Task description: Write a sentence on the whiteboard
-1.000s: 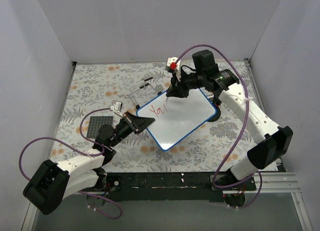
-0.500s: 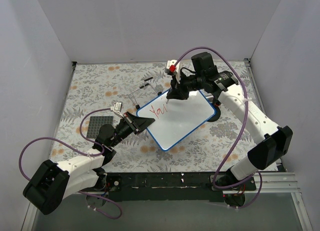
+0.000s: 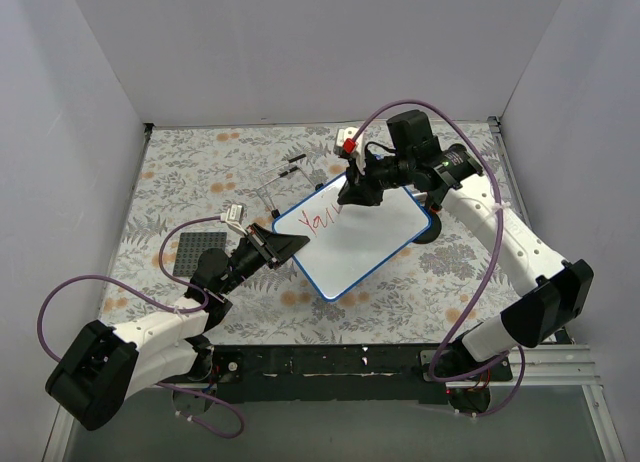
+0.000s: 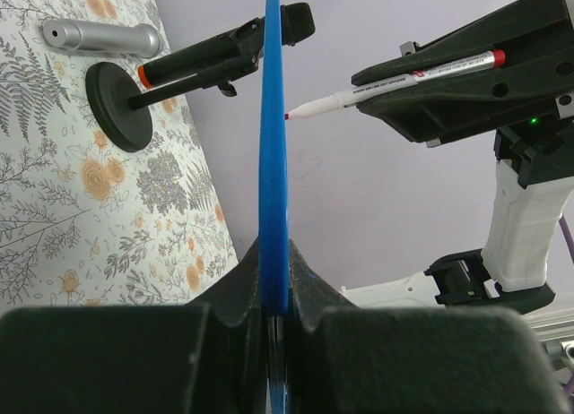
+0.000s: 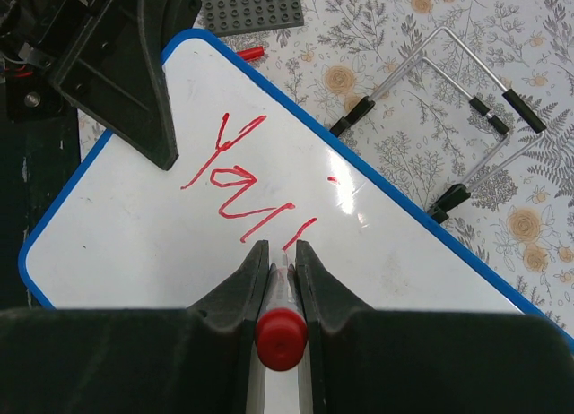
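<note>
The whiteboard (image 3: 365,244), white with a blue rim, lies tilted at mid table. My left gripper (image 3: 284,246) is shut on its left corner; in the left wrist view the blue rim (image 4: 273,163) runs edge-on between the gripper (image 4: 276,293). My right gripper (image 3: 353,192) is shut on a red-capped marker (image 5: 281,335) with its tip on the board (image 5: 117,253). The marker also shows in the left wrist view (image 4: 408,75). The sentence (image 5: 240,179) stands as a few red strokes, roughly "Ya" plus short strokes, also seen from above (image 3: 320,220).
A dark grey studded plate (image 3: 196,252) lies left of the board, also in the right wrist view (image 5: 253,4). A wire stand (image 5: 457,109) lies beyond the board's far edge. A black disc base (image 4: 117,105) and a silver cylinder (image 4: 99,38) lie on the floral cloth.
My right gripper has shifted slightly right and down along the board with the marker, and another short red stroke has been added. The left arm has not moved.
</note>
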`<state>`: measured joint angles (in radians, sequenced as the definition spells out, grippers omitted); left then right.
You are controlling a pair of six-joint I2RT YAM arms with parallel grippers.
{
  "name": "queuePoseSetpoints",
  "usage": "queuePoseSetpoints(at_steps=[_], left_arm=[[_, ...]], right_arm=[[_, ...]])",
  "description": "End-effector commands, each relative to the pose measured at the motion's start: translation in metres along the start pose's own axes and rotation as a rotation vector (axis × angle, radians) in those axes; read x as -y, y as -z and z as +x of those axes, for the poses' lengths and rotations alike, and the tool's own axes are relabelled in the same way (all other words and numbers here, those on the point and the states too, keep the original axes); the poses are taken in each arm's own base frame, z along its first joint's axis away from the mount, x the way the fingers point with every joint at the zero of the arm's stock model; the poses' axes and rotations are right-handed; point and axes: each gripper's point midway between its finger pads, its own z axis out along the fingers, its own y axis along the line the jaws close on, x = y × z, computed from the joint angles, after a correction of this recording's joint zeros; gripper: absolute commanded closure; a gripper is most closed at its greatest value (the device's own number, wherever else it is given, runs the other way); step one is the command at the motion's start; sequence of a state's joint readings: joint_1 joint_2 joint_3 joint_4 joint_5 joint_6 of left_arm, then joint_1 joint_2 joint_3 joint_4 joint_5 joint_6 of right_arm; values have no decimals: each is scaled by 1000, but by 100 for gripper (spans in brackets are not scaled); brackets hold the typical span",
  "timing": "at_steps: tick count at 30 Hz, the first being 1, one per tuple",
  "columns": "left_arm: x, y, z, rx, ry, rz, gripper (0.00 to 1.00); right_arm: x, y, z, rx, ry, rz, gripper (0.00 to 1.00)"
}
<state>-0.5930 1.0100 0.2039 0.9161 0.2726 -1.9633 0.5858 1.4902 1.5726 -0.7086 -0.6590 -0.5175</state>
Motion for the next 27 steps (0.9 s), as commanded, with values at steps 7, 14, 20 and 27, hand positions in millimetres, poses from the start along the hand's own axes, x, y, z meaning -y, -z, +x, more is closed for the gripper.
queuePoseSetpoints(at_steps=[7, 14, 20, 27], left_arm=[[48, 1, -12, 49, -30, 162, 100], [47, 1, -11, 43, -27, 164, 100], [47, 1, -11, 43, -27, 164, 100], [45, 1, -10, 42, -25, 160, 100]], right_arm=[[-4, 3, -12, 27, 28, -18, 99], [9, -2, -23, 41, 25, -2, 99], [26, 2, -25, 34, 18, 75, 99], [13, 12, -33, 79, 31, 11, 99]])
